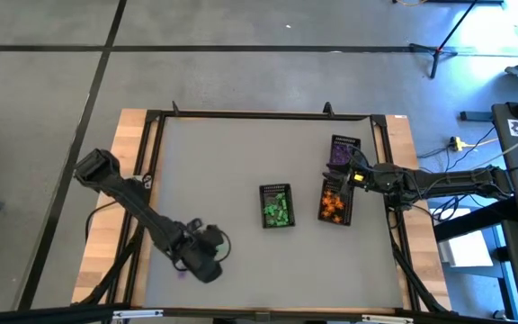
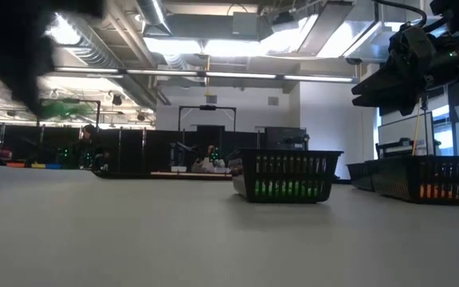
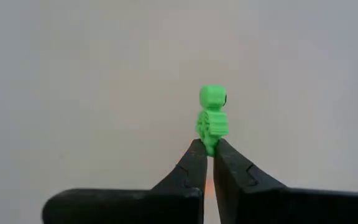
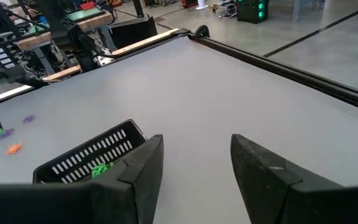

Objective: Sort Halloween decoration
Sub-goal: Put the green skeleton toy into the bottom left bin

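Because the green figure (image 3: 212, 118) is a tiny piece of moulded plastic, it likely handles as light, stiff and somewhat slippery, so a pinch low on the body is the surest hold. The left gripper (image 3: 207, 149) is closed on the figure's lower end, with head and torso standing clear above the fingertips (image 3: 193, 157). This pair sits well to the left of the green basket (image 1: 277, 205), near the table's front edge. The right gripper (image 1: 347, 173) hangs with jaws apart to the right of that basket, between the orange basket (image 1: 334, 202) and the purple basket (image 1: 343, 151).
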Robot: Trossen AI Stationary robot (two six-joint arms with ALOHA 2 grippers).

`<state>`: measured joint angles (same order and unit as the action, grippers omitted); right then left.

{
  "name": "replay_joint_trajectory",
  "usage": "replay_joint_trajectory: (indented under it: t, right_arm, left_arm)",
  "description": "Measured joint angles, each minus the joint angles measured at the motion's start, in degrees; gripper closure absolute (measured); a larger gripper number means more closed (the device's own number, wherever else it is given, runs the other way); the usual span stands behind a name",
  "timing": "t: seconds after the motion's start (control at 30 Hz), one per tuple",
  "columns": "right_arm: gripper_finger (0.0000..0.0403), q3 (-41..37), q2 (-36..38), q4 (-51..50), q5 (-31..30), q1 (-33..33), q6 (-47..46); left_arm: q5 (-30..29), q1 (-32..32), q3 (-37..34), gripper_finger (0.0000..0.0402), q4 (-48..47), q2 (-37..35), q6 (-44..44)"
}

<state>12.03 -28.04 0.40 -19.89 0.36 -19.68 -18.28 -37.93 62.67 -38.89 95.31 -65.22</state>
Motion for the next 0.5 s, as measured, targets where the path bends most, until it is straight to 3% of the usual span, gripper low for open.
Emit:
replay_joint_trajectory:
  t: [0.13, 0.27, 0.4, 0.5]
  right_arm:
    - [0.0217, 0.0, 0.0, 0.0, 0.0, 0.0, 0.0]
    - [0.0217, 0.0, 0.0, 0.0, 0.0, 0.0, 0.0]
    - [0.0217, 0.0, 0.0, 0.0, 0.0, 0.0, 0.0]
    - [0.0217, 0.0, 0.0, 0.0, 0.0, 0.0, 0.0]
  left_arm:
    - [-8.5, 3.2, 3.9, 0.0398, 0.9, 0.0, 14.5]
    - [-14.5, 8.1, 4.8, 0.0397, 8.6, -0.1, 30.1]
    - [-12.6, 14.6, 4.7, 0.0397, 20.8, -0.1, 44.3]
    - [-7.5, 19.9, 2.9, 0.0397, 31.7, -0.1, 52.3]
